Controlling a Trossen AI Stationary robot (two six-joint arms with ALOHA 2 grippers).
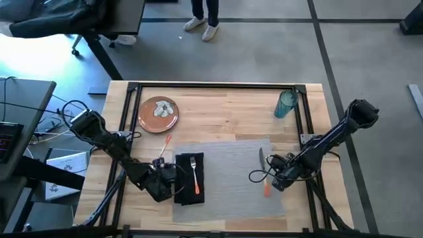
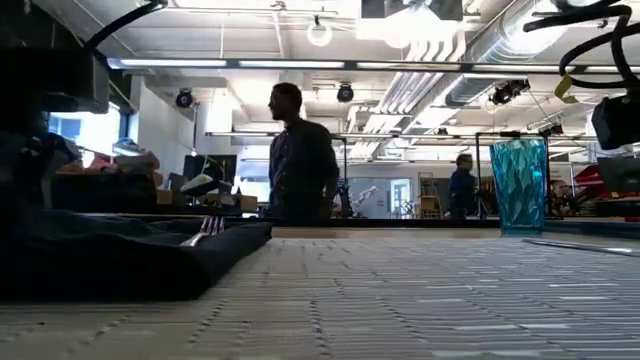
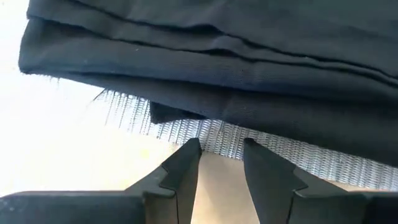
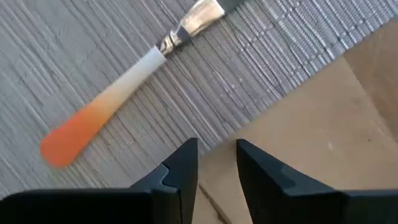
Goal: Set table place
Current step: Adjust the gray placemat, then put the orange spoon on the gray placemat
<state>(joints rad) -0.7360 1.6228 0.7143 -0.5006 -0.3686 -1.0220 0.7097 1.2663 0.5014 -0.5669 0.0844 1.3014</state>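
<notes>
Place half set; both grippers low at the placemat's (image 1: 228, 177) edges.

From above you see the left gripper (image 1: 173, 187) beside the napkin (image 1: 190, 179) with the fork (image 1: 194, 172) on it, the right gripper (image 1: 273, 180) covering part of the knife (image 1: 264, 170); plate (image 1: 158, 114), tumbler (image 1: 285, 104) and a second orange-handled utensil (image 1: 164, 146) on the table (image 1: 225, 109). The low view has the napkin blocking your left side, a person (image 2: 300, 160) behind. Left wrist: fingers (image 3: 184, 168) slightly apart, empty, napkin cut off. Right wrist: fingers (image 4: 181, 165) slightly apart, empty, knife blade cut off.
</notes>
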